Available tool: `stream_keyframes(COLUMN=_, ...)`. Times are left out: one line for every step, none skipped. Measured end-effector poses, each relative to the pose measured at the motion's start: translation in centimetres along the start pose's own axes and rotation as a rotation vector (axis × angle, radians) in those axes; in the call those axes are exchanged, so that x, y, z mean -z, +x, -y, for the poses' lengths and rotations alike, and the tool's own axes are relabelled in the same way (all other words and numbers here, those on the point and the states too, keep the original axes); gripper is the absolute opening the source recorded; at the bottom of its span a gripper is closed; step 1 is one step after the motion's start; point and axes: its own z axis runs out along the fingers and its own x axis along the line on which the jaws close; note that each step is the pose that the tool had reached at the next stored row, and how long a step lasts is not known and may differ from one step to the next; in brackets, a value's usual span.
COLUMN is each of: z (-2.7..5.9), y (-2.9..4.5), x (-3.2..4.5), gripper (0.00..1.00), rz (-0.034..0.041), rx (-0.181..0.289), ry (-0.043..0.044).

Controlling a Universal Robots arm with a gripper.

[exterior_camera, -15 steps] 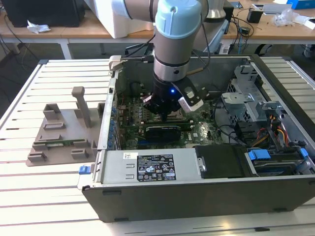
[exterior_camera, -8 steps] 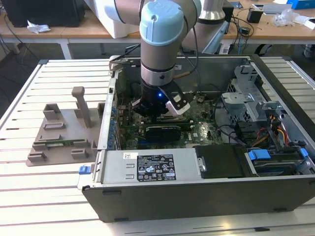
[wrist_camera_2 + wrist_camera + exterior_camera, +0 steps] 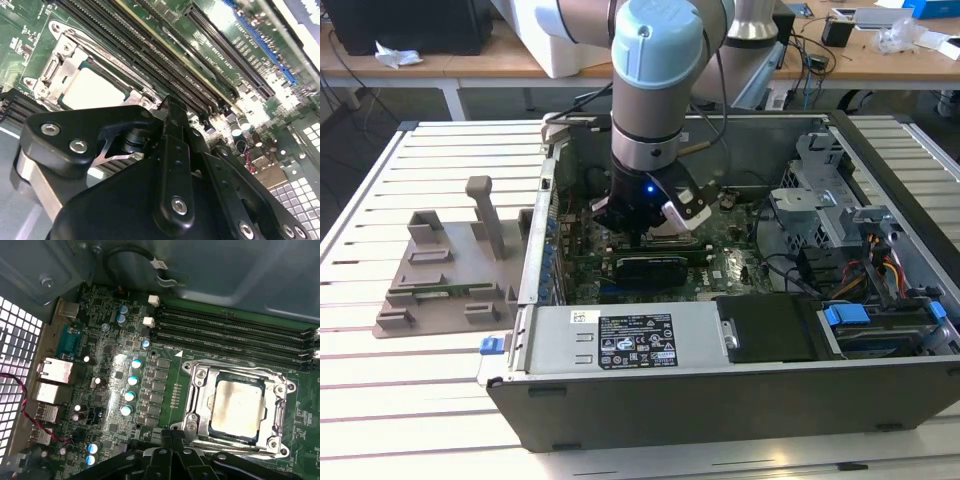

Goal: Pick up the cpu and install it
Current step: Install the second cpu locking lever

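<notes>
**CPU seated in socket; gripper hanging over the motherboard**

From my remote station I see the gripper (image 3: 642, 232) lowered inside the open computer case (image 3: 720, 400), just above the motherboard (image 3: 720, 270). In the second wrist view the gripper (image 3: 172, 107) has its black fingers (image 3: 175, 150) pressed together, edge to edge, with nothing between them.

The cpu (image 3: 236, 407) lies flat inside the socket frame (image 3: 192, 410), silver top up, a thin green rim showing around it. In the first wrist view it sits at about 2 o'clock from the fingertips (image 3: 172, 437), near but not touching. In the second wrist view the cpu (image 3: 95, 90) is at roughly 10 o'clock from the gripper.

Counts: four memory slots (image 3: 235, 335) run side by side beyond the socket; five blue-topped capacitors (image 3: 131, 390) stand in a column beside it.

Writing: a white sticker and a black label (image 3: 635, 340) sit on the case's metal cover; print too small for me to read.

The grey holder block (image 3: 450, 270) stands on the slatted table (image 3: 380, 400), at 9 o'clock from the case in the exterior view.
</notes>
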Motion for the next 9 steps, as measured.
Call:
stream_keyframes(z=0.00, y=-0.10, x=-0.04, gripper=0.11, rz=-0.0020, rx=0.000, ry=-0.0084)
stream_keyframes(z=0.00, y=-0.19, x=-0.15, gripper=0.11, rz=-0.0039, rx=0.001, ry=-0.0181)
stream_keyframes(z=0.02, y=-0.27, x=-0.23, gripper=0.11, rz=-0.0058, rx=0.001, ry=-0.0211)
stream_keyframes(z=0.03, y=-0.32, x=-0.31, gripper=0.11, rz=-0.0078, rx=0.001, ry=-0.0275)
stream_keyframes(z=0.03, y=-0.33, x=-0.36, gripper=0.11, rz=-0.0088, rx=0.002, ry=-0.0311)
stream_keyframes(z=0.03, y=-0.36, x=-0.40, gripper=0.11, rz=-0.0096, rx=0.002, ry=-0.0331)
stream_keyframes(z=0.03, y=-0.39, x=-0.46, gripper=0.11, rz=-0.0104, rx=0.002, ry=-0.0357)
stream_keyframes(z=0.04, y=-0.43, x=-0.51, gripper=0.11, rz=-0.0107, rx=0.002, ry=-0.0381)
stream_keyframes(z=0.07, y=-0.56, x=-0.60, gripper=0.11, rz=-0.0123, rx=0.002, ry=-0.0423)
